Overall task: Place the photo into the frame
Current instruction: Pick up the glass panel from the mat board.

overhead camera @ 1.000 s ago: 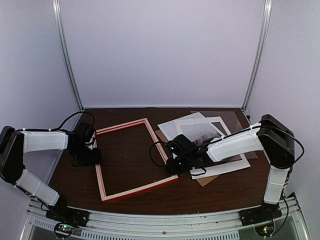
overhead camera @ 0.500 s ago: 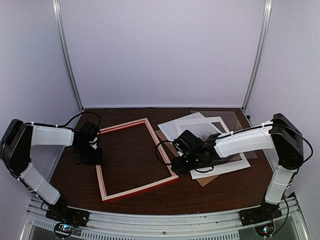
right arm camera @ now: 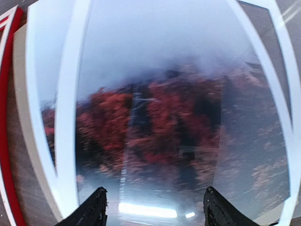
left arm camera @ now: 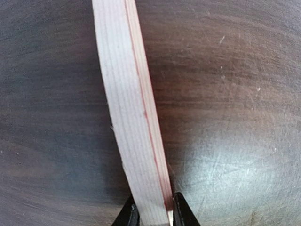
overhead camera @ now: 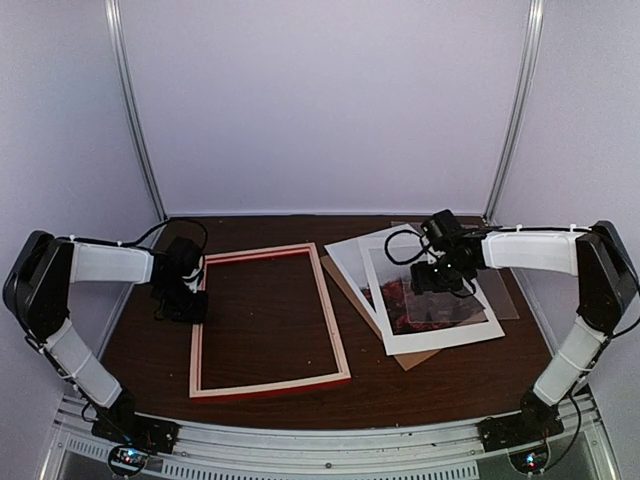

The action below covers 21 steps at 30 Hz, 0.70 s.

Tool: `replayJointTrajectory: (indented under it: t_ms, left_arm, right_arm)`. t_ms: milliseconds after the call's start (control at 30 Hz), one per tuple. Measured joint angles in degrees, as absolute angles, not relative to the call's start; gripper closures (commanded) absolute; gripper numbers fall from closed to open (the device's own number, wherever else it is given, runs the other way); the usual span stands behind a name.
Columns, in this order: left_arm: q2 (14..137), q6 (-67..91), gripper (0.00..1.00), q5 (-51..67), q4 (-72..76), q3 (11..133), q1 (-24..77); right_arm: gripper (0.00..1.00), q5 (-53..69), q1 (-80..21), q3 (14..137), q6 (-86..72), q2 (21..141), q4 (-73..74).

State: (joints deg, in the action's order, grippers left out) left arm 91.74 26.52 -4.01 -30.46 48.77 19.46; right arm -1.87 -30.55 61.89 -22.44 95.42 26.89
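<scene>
Just starting: pinching the frame (left arm camera: 129, 117) with the left claw (left arm camera: 154, 213), right claw (right arm camera: 157, 209) wide over the photo (right arm camera: 155, 122) (not in yet).

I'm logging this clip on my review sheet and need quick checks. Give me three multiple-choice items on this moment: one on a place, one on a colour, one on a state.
1. Where does the frame lie in the top view?
A) flat on the table, left of the photo
B) on top of the photo
C) propped against the back wall

2. Which colour faces up on the frame's rails?
A) black
B) pale wood
C) blue

3. How is the right pincer?
A) shut on the frame
B) shut on the photo
C) open, holding nothing

Answers:
1 A: its rails lie flat on the table, and the photo sits to its right.
2 B: pale wood shows on top, with red only along the edge.
3 C: in the right wrist view its fingers stand wide apart above the photo.
</scene>
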Motion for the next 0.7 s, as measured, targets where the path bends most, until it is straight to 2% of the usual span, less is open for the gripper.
replayJointTrajectory:
  t_ms: [67, 133, 167, 200, 367, 600, 700]
  left_arm:
    - [92.5, 26.4, 0.79, -4.2, -31.1, 49.9, 19.4]
    - [93.2, 26.4, 0.71, -4.4, -31.8, 51.2, 19.4]
    - [93.5, 26.3, 0.63, -4.5, -32.2, 52.0, 19.4]
    - [93.8, 26.0, 0.57, -4.8, -32.7, 52.8, 19.5]
    - [94.0, 25.1, 0.4, -6.2, -34.6, 57.0, 19.6]
    - [94.0, 26.7, 0.32, -8.2, -35.3, 58.8, 19.6]
    - [94.0, 27.3, 0.24, -7.9, -35.7, 59.9, 19.6]
  right_arm:
    - [0.26, -2.2, -25.5, 61.9, -21.9, 94.8, 27.7]
    - [0.21, -2.4, -20.9, 61.9, -21.3, 94.3, 28.0]
    - [0.07, -2.4, -18.7, 61.9, -21.2, 94.1, 28.1]
    - [0.01, -2.3, -16.5, 61.9, -21.1, 94.1, 28.4]
    - [0.0, -1.5, -7.1, 61.9, -20.9, 94.0, 29.4]
    - [0.01, -0.8, 2.0, 61.9, -20.8, 95.3, 30.1]
    - [0.02, 0.3, 5.2, 61.9, -20.8, 98.0, 30.2]
